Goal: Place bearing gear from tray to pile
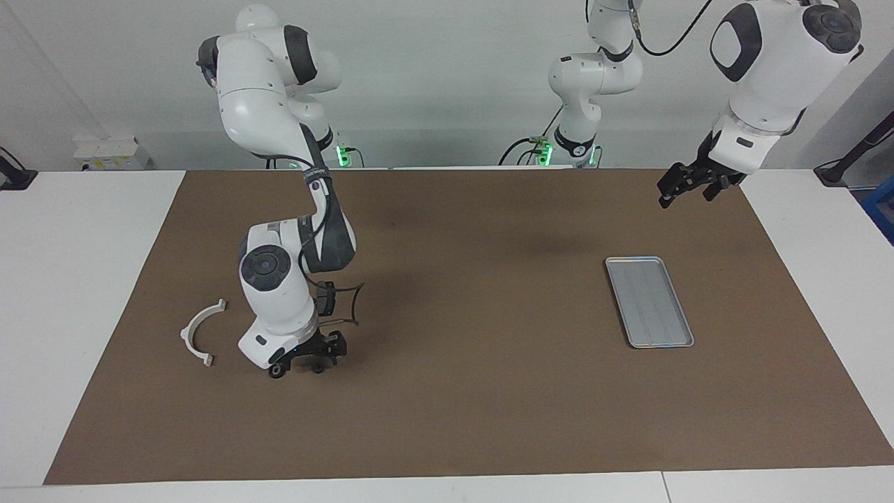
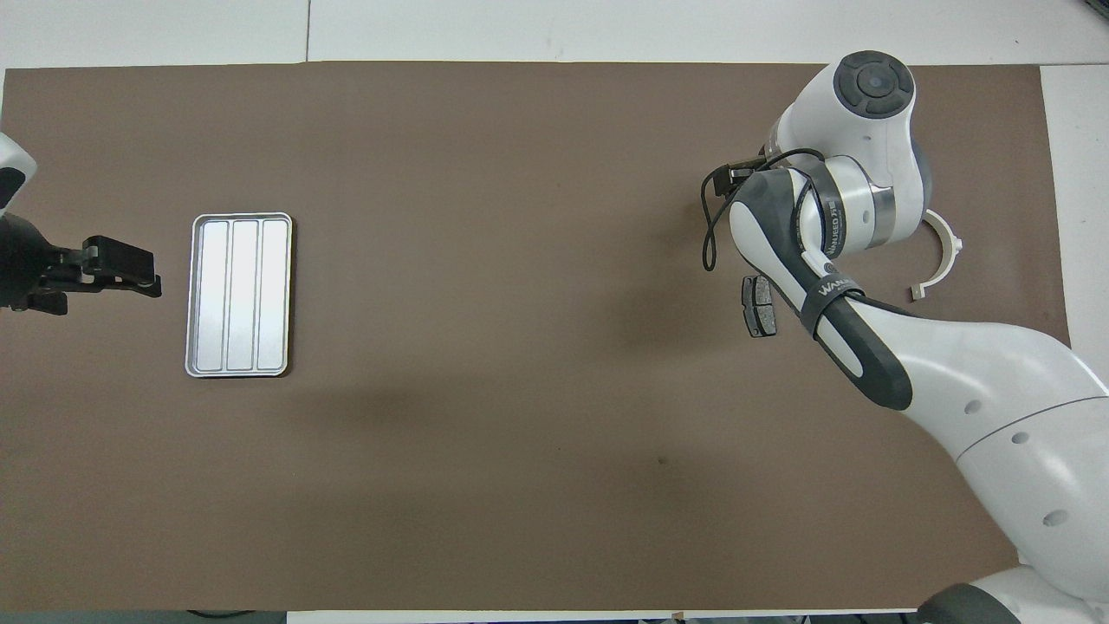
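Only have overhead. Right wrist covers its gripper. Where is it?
Observer: Facing view: right gripper is low, just over the mat, beside the bracket.
Operator: Touching the bracket?
Observer: No. Bare mat shows between them.
Operator: Left gripper, how high?
Observer: Left gripper hangs well up off the mat, fingers open, holding nothing, not over the tray.
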You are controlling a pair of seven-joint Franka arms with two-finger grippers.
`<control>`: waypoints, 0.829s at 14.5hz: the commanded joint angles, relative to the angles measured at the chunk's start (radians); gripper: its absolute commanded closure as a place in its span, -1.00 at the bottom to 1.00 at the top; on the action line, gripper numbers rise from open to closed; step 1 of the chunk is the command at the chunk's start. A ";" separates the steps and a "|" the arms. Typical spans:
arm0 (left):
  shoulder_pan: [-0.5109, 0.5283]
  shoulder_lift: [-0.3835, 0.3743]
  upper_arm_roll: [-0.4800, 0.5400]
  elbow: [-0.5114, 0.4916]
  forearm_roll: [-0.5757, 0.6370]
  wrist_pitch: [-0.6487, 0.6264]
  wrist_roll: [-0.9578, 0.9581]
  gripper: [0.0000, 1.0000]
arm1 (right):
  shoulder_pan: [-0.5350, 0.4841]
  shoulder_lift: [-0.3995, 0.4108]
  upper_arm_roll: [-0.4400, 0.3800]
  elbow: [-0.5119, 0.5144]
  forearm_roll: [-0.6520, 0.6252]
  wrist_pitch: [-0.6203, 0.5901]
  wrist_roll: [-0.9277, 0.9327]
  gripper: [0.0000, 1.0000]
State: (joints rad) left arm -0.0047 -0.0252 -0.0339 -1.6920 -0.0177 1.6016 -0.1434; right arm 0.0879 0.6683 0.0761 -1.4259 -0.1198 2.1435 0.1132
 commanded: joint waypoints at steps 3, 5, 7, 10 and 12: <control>0.006 -0.004 -0.008 0.000 0.012 -0.014 0.001 -1.00 | -0.040 -0.122 0.013 -0.054 -0.006 -0.040 -0.046 -1.00; 0.006 -0.004 -0.008 0.000 0.012 -0.014 -0.001 -1.00 | -0.056 -0.227 0.013 -0.102 0.003 -0.100 -0.053 -1.00; 0.006 -0.004 -0.008 0.000 0.012 -0.012 -0.001 -1.00 | -0.071 -0.350 0.013 -0.143 0.040 -0.219 -0.056 -1.00; 0.006 -0.004 -0.008 0.000 0.012 -0.014 0.001 -1.00 | -0.082 -0.545 0.013 -0.188 0.075 -0.379 -0.059 -1.00; 0.006 -0.004 -0.008 0.000 0.012 -0.014 -0.001 -1.00 | -0.086 -0.639 0.013 -0.188 0.077 -0.488 -0.075 -1.00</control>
State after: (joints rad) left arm -0.0047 -0.0252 -0.0340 -1.6920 -0.0177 1.6013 -0.1434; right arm 0.0260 0.1504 0.0749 -1.5281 -0.0632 1.6991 0.0794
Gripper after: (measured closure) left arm 0.000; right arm 0.000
